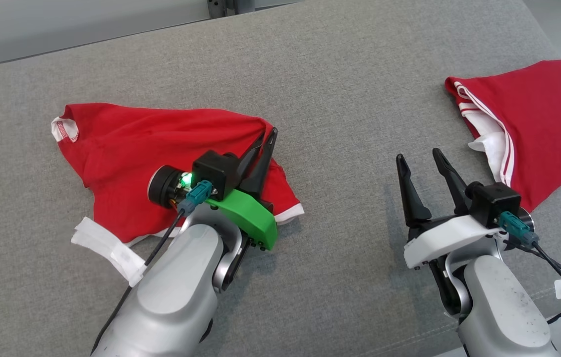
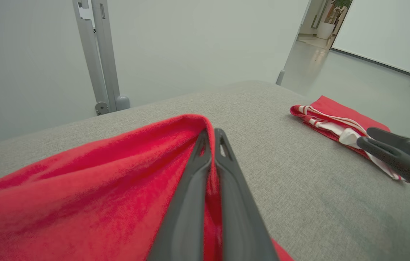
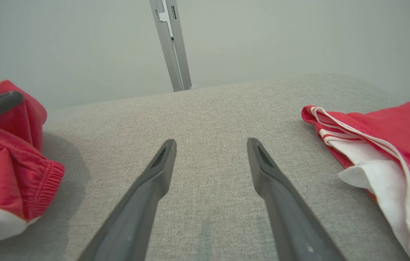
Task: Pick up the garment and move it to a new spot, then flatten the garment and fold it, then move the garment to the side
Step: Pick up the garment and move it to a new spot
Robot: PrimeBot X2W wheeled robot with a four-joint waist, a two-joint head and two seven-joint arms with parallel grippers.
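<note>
Under everything: grey fabric surface (image 1: 340, 89), running across the whole head view. The red garment (image 1: 132, 144) lay crumpled toward 9 o'clock on it, one fold drawn up into a peak at its 3 o'clock edge. A striped garment (image 1: 543, 114), red with white bands, sat well apart at 2 o'clock. My left gripper (image 1: 268, 136) was closed, pinching that peak of cloth. My right gripper (image 1: 418, 154) stood spread wide, holding nothing, above bare surface between the two. A white strip (image 1: 107, 248) lay at the red garment's 7 o'clock edge
</note>
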